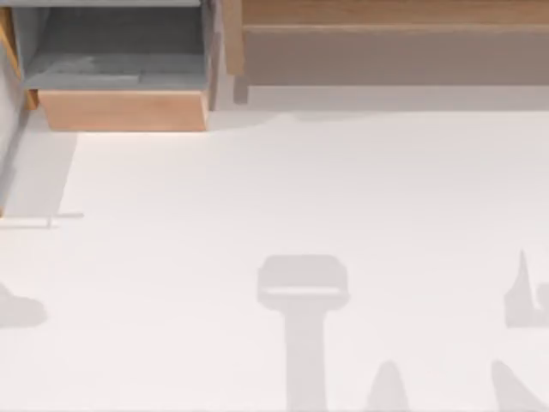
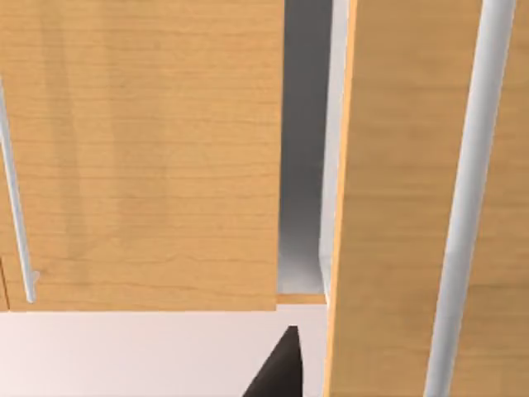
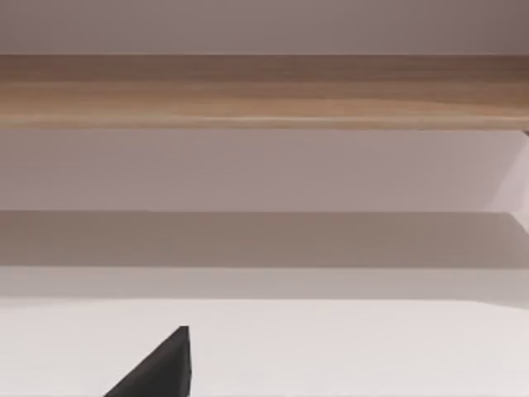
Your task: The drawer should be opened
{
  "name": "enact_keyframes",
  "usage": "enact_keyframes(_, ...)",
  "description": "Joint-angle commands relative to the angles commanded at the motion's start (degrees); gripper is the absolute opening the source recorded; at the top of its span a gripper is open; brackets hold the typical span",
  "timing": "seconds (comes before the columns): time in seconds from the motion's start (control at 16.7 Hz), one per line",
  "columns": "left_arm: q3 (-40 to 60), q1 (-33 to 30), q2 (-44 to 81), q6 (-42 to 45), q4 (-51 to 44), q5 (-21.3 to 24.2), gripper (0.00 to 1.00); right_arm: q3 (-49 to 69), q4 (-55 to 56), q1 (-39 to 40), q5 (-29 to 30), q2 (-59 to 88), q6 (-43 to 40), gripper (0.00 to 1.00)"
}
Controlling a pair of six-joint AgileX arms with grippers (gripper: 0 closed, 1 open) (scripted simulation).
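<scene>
The drawer (image 1: pixel 124 110) stands pulled out of the cabinet at the top view's far left, its wooden front facing the table and its grey inside (image 1: pixel 120 51) showing. In the left wrist view, a dark tip of my left gripper (image 2: pixel 277 370) sits close below two wooden fronts (image 2: pixel 140 149), each with a silver bar handle (image 2: pixel 467 198). A grey gap (image 2: pixel 302 124) runs between them. The gripper touches neither handle. In the right wrist view, a dark tip of my right gripper (image 3: pixel 161 364) hangs over the white table, facing a long wooden ledge (image 3: pixel 264 91).
A long wooden cabinet top (image 1: pixel 386 43) runs along the back right. The white table (image 1: pixel 257 197) spreads in front of it, with grey shadows of the arms (image 1: pixel 304 292) near the front edge. A wall edge stands at the far left (image 1: pixel 9 154).
</scene>
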Motion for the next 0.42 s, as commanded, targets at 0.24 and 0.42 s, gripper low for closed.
enact_keyframes(0.24, 0.0, 0.0, 0.0, 0.0, 0.0, 0.0, 1.0, 0.0, 0.0, 0.0, 0.0, 0.0, 0.0, 1.0)
enact_keyframes(0.42, 0.0, 0.0, 0.0, 0.0, 0.0, 0.0, 1.0, 0.0, 0.0, 0.0, 0.0, 0.0, 0.0, 1.0)
